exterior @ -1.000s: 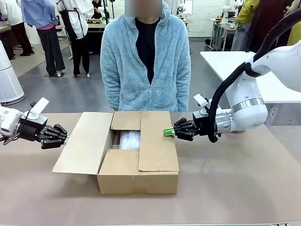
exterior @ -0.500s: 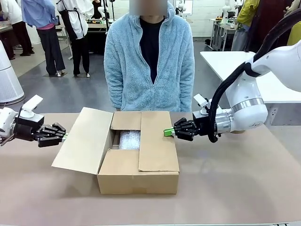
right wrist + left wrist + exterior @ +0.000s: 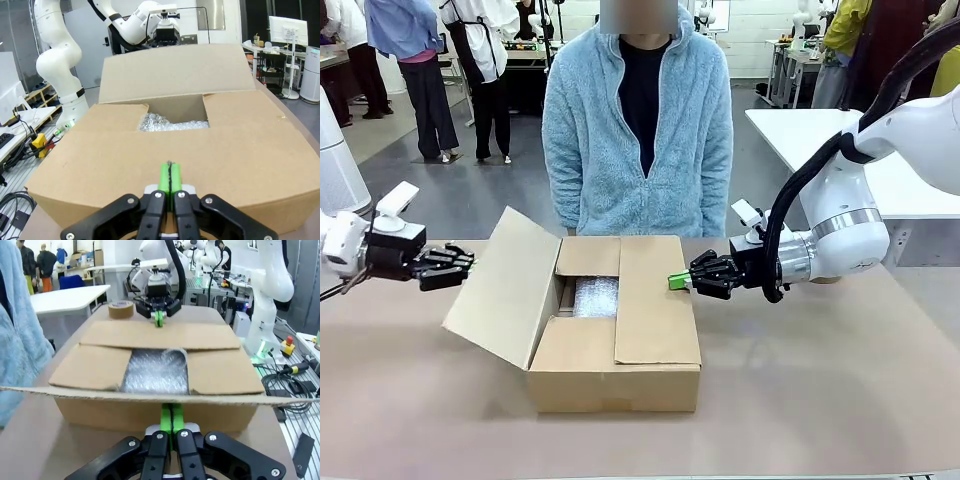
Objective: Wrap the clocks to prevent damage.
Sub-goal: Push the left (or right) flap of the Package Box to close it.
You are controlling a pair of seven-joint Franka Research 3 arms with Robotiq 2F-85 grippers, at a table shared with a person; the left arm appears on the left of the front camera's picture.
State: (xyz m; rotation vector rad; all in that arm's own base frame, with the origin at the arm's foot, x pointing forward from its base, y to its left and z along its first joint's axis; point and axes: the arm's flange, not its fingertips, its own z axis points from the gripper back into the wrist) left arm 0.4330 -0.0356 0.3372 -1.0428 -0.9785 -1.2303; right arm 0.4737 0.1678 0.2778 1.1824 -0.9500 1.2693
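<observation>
The bubble-wrapped clocks (image 3: 595, 297) lie inside the box (image 3: 615, 378), visible through the gap in its top. The left gripper (image 3: 468, 262), shut and empty, is set against the box's tilted left flap (image 3: 505, 290). The right gripper (image 3: 675, 282), also shut on nothing, is set at the box's right edge. The flap could slip off the narrow shut jaws and fall open.

The box (image 3: 615, 372) is seen as plain brown cardboard, matt and faintly fibrous. The clocks (image 3: 596, 297) are shown as a bundle of translucent plastic bubble wrap, glossy and pimpled. The table (image 3: 820, 400) is finished in a smooth, matt tan surface. Matt black casings with smooth green pads are seen on the left gripper (image 3: 470, 262) and the right gripper (image 3: 675, 282). A fluffy pale-blue fleece jacket (image 3: 585, 150) is worn by the person.
</observation>
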